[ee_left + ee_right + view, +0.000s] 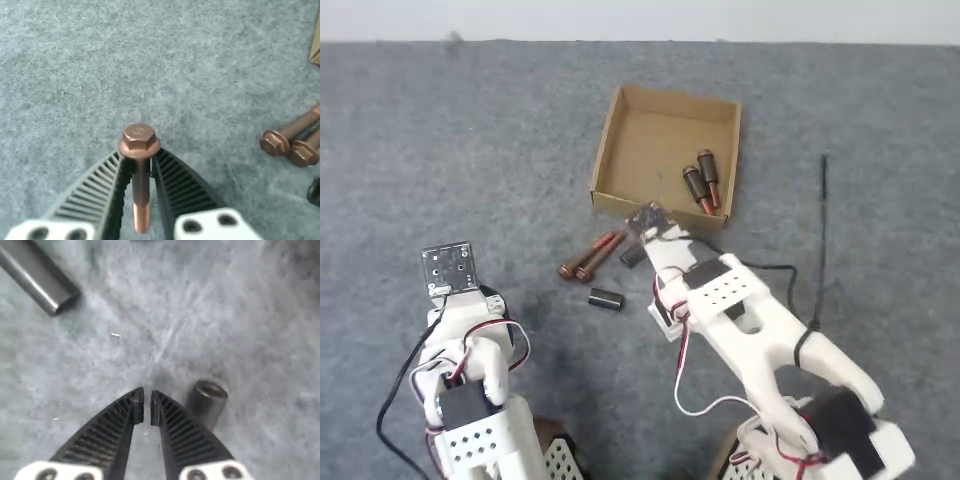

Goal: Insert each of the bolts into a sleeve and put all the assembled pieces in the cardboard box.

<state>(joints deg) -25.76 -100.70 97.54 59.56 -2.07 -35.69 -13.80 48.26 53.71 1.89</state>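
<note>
While the left gripper [141,162] pinches a bolt [139,141] by its shank, the hexagonal flanged head juts just past the ribbed black fingertips. The bolt is copper-brown, and its threaded end points back toward the wrist. It hangs above bare grey worktop [470,130].

Two loose bolts [592,256] of the same colour lie touching, side by side, on the worktop just in front of the box [610,150]. In the left wrist view their shanks are cut off at the frame edge.

The sleeves are short black cylinders. One sleeve [606,298] lies on its side near the loose bolts' heads. A second sleeve [208,402] sits just beside the right gripper [146,405], its open end showing. Whether it stands upright or leans is hard to tell, and in the high view the arm covers all of it. The right gripper is all but pressed together, with only a thin slit between the tips and nothing in it, low over the worktop near the box's front wall.

Inside the box, two assembled pieces [702,180] lie side by side near one wall.

A dark bar [37,275] crosses a corner of the right wrist view. It is cut off, and what it is cannot be made out.
</note>
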